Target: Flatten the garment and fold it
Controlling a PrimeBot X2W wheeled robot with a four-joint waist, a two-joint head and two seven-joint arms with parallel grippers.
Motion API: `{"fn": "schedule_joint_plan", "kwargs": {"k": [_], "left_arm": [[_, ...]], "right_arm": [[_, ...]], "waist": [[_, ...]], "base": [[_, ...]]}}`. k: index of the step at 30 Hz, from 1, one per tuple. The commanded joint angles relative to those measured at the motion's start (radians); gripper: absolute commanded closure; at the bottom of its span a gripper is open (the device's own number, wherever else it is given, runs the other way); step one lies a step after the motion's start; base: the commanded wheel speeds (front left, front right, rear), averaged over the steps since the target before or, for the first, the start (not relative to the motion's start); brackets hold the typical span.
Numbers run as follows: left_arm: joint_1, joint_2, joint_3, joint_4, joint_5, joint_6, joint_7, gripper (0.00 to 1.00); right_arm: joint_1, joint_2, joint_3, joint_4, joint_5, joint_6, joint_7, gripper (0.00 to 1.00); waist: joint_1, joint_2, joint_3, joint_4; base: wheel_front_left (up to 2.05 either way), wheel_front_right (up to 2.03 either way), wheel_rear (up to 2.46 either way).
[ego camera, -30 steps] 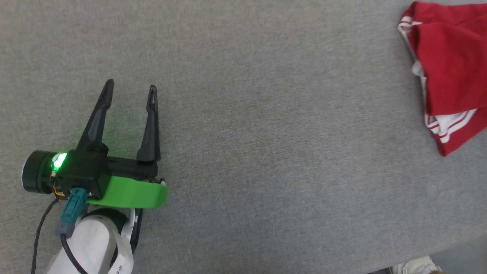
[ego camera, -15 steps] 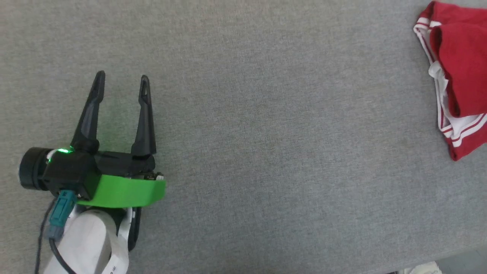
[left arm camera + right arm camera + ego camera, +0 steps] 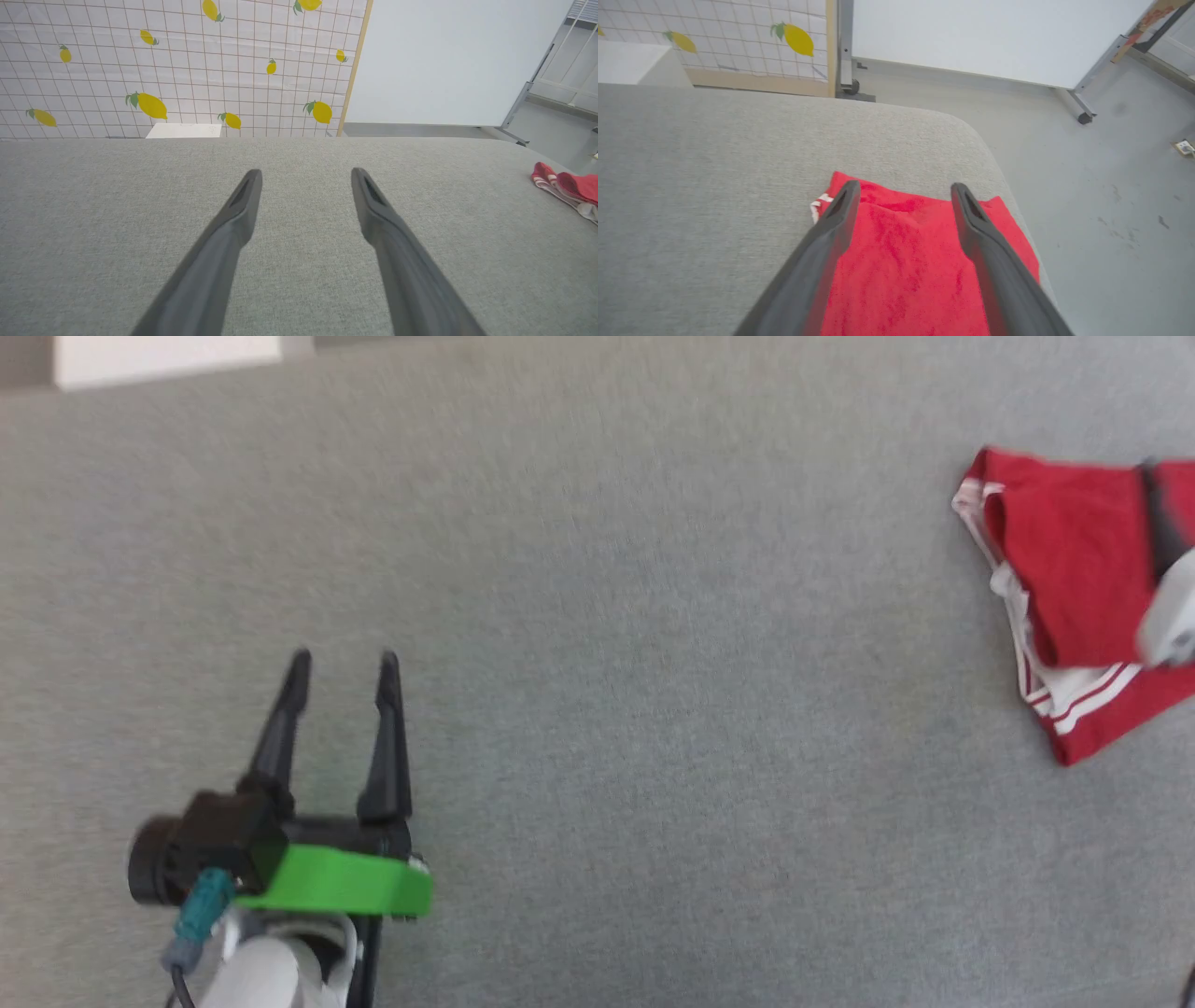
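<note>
Garment (image 3: 1064, 569) folded over (right pincer (image 3: 901, 187) spread above).

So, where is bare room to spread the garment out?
Bare: the grey surface between the open left gripper and the garment. Crowded: the right end, where the garment lies folded over near the rounded corner, right gripper over it.

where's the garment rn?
Head view: the garment lies at the far right of the grey surface, near its rounded corner, below the open right gripper.
</note>
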Motion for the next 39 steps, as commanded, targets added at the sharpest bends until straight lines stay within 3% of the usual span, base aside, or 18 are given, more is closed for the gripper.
{"fn": "schedule_joint_plan", "kwargs": {"k": [1, 10, 11, 16, 23, 33, 34, 39], "left_arm": [[0.018, -0.005, 0.001, 0.011, -0.017, -0.008, -0.01, 0.0], [0.077, -0.015, -0.005, 0.041, -0.039, -0.018, -0.018, 0.0], [0.081, -0.012, -0.017, 0.048, -0.027, -0.02, -0.019, 0.0], [0.1, -0.03, -0.017, 0.06, -0.021, -0.019, -0.025, 0.0], [0.14, -0.068, 0.019, 0.097, -0.014, -0.017, -0.029, 0.0], [0.168, -0.116, 0.053, 0.145, 0.024, -0.063, -0.029, 0.0], [0.156, -0.111, 0.052, 0.146, 0.02, -0.06, -0.024, 1.0], [0.155, -0.112, 0.053, 0.146, 0.021, -0.061, -0.024, 1.0]], "right_arm": [[0.045, 0.021, 0.001, -0.031, 0.008, -0.002, -0.018, 0.0], [0.317, 0.181, -0.037, -0.298, -0.015, -0.002, -0.146, 0.0], [0.387, 0.25, -0.069, -0.376, -0.051, -0.002, -0.205, 0.0], [0.498, 0.318, -0.08, -0.465, -0.137, -0.002, -0.3, 0.0], [0.603, 0.337, -0.079, -0.461, -0.173, -0.002, -0.381, 0.0], [0.637, 0.338, -0.111, -0.313, -0.117, -0.002, -0.438, 0.0], [0.624, 0.337, -0.111, -0.309, -0.124, 0.0, -0.43, 1.0], [0.624, 0.337, -0.111, -0.309, -0.124, 0.0, -0.43, 1.0]], "waist": [[0.0, 0.0, -0.147, 0.048], [0.0, 0.0, -0.273, 0.135], [0.0, 0.0, -0.28, 0.16], [0.0, 0.0, -0.282, 0.187], [0.0, 0.0, -0.283, 0.208], [0.0, 0.0, -0.303, 0.222], [0.0, 0.0, -0.302, 0.221], [0.0, 0.0, -0.303, 0.221]], "base": [[0.0, 0.0, 0.0], [0.0, 0.0, 0.0], [0.0, 0.0, 0.0], [0.0, 0.0, 0.0], [0.0, 0.0, 0.0], [0.0, 0.0, 0.0], [0.0, 0.0, 0.0], [0.0, 0.0, 0.0]]}}
